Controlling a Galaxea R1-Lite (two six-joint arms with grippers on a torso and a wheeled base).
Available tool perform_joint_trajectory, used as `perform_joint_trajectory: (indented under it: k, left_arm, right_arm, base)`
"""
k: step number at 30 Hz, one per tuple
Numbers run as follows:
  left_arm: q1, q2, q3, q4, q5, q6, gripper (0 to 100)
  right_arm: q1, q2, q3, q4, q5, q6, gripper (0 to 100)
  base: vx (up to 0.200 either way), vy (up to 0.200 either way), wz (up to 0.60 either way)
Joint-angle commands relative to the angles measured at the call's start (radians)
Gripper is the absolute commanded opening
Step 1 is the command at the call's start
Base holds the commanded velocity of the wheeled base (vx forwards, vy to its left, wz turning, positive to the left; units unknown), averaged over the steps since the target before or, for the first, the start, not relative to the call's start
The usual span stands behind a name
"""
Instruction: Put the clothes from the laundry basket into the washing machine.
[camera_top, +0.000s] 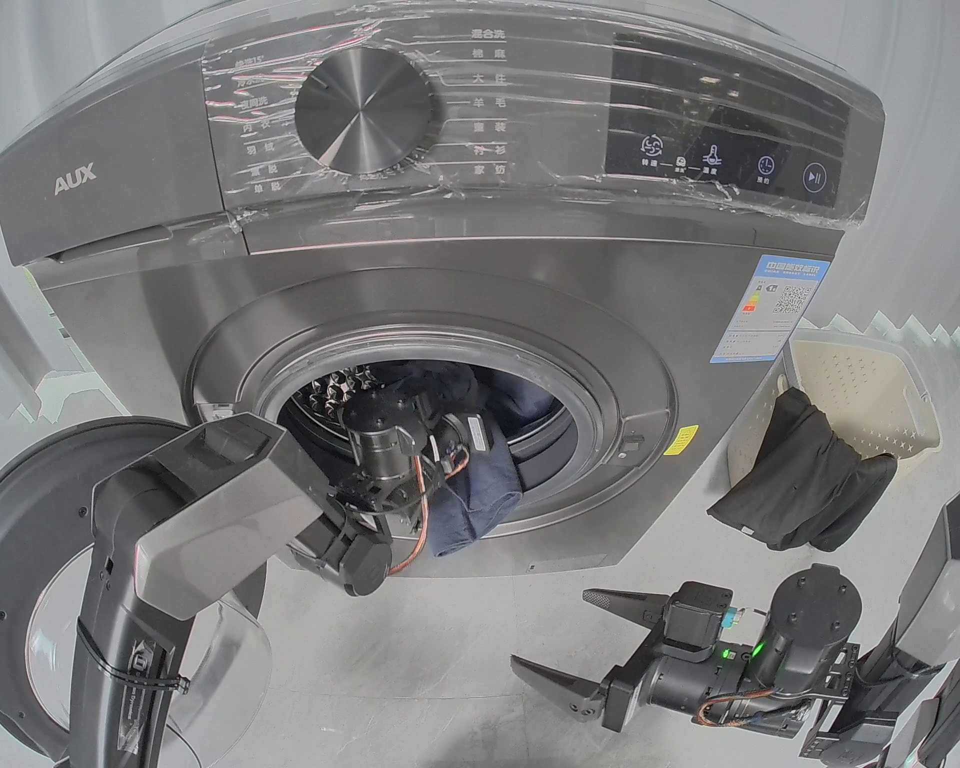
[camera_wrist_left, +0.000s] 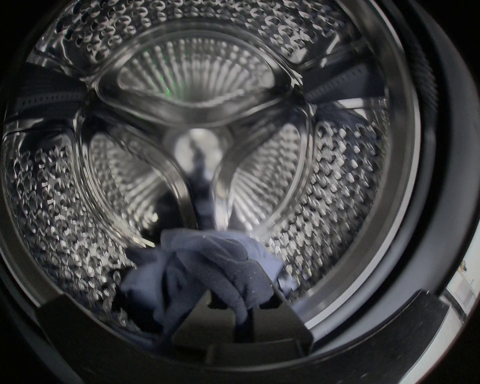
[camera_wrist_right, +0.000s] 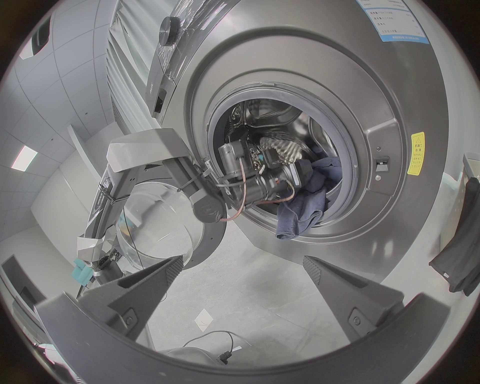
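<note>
The left gripper (camera_wrist_left: 240, 302), clenched on the dark blue cloth garment (camera_wrist_left: 212, 267), is at the mouth of the grey steel washing machine (camera_top: 600, 300). It should push deeper before letting go, because cloth hangs outside. The right gripper (camera_top: 555, 632) stands released.

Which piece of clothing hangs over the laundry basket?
The black garment, draped over the rim of the laundry basket; the blue garment hangs from the door opening of the washing machine instead.

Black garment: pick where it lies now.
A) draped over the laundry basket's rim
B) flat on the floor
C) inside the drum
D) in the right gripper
A: the black garment hangs over the rim of the laundry basket, while the right gripper is open and empty.
</note>
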Motion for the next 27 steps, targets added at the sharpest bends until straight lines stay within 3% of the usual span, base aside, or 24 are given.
perform_joint_trajectory:
  k: [1,3,9,10,19,22,27]
  left_arm:
    - [0.041,0.036,-0.161,0.010,0.070,-0.002,0]
    - [0.053,0.051,-0.209,0.021,0.105,-0.001,0]
    - [0.059,0.059,-0.232,0.024,0.111,-0.002,0]
    - [0.059,0.061,-0.224,0.024,0.111,-0.001,100]
    - [0.021,0.030,-0.082,0.027,0.102,-0.008,100]
    - [-0.019,-0.045,0.093,0.022,0.054,-0.007,100]
    - [-0.048,-0.117,0.245,0.022,-0.009,-0.007,100]
  right_arm:
    - [0.002,0.002,-0.001,0.000,0.000,0.000,100]
    - [0.004,0.002,-0.001,0.000,0.000,0.000,100]
    - [0.008,0.008,-0.001,0.000,0.000,0.000,100]
    - [0.010,0.008,-0.001,0.000,-0.001,0.002,100]
    - [0.008,0.008,-0.002,0.000,-0.001,0.002,100]
    - [0.008,0.008,-0.002,0.000,0.000,0.002,100]
    - [0.008,0.008,-0.002,0.000,-0.001,0.002,100]
  base:
    - [0.000,0.000,0.00]
    - [0.000,0.000,0.00]
    - [0.000,0.000,0.00]
    - [0.000,0.000,0.00]
    - [0.000,0.000,0.00]
    - [0.000,0.000,0.00]
    - [0.000,0.000,0.00]
